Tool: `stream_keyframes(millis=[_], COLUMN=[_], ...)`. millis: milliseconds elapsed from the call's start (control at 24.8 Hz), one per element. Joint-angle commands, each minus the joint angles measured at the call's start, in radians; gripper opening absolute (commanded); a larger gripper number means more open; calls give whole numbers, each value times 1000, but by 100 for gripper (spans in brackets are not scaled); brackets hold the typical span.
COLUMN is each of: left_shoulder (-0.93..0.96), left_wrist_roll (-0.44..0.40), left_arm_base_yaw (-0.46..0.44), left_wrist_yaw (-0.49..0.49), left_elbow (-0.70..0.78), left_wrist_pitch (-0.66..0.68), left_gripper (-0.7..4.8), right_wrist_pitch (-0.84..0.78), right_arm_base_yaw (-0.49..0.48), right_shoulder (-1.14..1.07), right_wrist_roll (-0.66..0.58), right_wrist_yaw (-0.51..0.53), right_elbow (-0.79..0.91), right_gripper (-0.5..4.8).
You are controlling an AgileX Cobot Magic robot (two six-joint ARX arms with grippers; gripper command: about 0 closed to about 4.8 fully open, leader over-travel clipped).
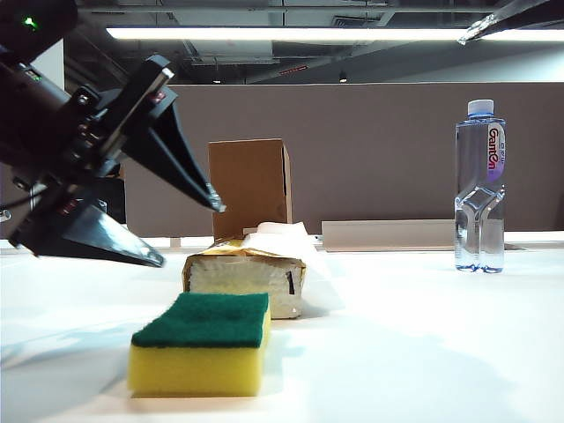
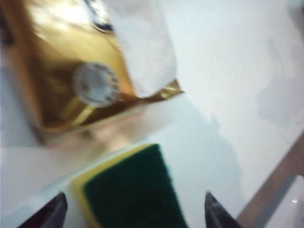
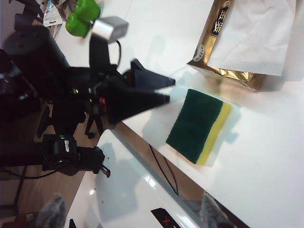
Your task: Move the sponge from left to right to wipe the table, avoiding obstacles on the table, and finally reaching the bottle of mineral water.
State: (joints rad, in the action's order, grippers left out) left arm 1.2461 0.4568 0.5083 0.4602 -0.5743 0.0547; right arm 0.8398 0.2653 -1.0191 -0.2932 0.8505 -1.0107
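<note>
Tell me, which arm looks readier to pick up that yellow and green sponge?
The left. Its open pincer hangs just above and beside the sponge, which shows between its fingertips in its wrist view. The right pincer is also open but looks on from farther off, at the table's edge.

backdrop: plain grey-brown partition wall [image 1: 370, 150] runs across the whole back, behind the worktop
lighting: one long fluorescent strip light [image 1: 291, 33] up on a dark ceiling with exposed ducts
green stuff: a couple of bright green round objects [image 3: 83, 15] on the worktop near its far corner, too small to tell what they are
cable: thin black cable [image 3: 161, 166] hanging along the worktop edge
</note>
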Motion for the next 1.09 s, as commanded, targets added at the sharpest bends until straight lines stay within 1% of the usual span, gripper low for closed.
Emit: stream_keyframes(millis=[40,121,202,323,363,444,524,565,645,726,807,968,1048,1089], left_shoulder=[-47,-97,-153,-246,-298,-350,-418,-458,-504,-529,-555,-604,-637,-657], left_wrist_roll=[-113,-175,-236,-314,-354,-383,-404,-418,-446,-454,-457,-442,-441,-425], left_arm_base_yaw=[-53,-100,-139,-189,-214,-245,-309,-366,-430,-437,-435,-435,-435,-435], left_wrist_yaw=[-67,-147,-220,-291,-322,-338,-336,-323,-316,-334,-316,-279,-237,-192], left_elbow=[-64,-122,-166,-200,-200,-200,-200,-200,-200,-200,-200,-200,-200,-200], left_wrist_pitch=[180,282,340,391,410,433,480,523,597,633,657,692,717,734], left_gripper=[373,372,372,372,372,372,372,372,372,372,372,372,372,372], right_wrist_pitch=[2,9,24,43,47,46,45,45,45,45,44,42,37,38], right_arm_base_yaw=[0,0,0,0,0,0,0,0,0,1,26,112,151,167], right_shoulder=[5,6,6,6,6,6,6,6,6,6,0,-3,-10,-16], right_wrist_roll=[8,8,11,21,34,38,61,62,62,62,60,58,43,35], right_wrist_yaw=[9,9,8,8,5,-2,-10,-22,-22,-22,-28,-100,-152,-172], right_elbow=[-5,-5,-5,-5,-5,-4,-4,-4,-4,-4,-4,-4,-4,-2], right_gripper=[366,366,366,366,366,364,364,364,364,364,364,364,364,364])
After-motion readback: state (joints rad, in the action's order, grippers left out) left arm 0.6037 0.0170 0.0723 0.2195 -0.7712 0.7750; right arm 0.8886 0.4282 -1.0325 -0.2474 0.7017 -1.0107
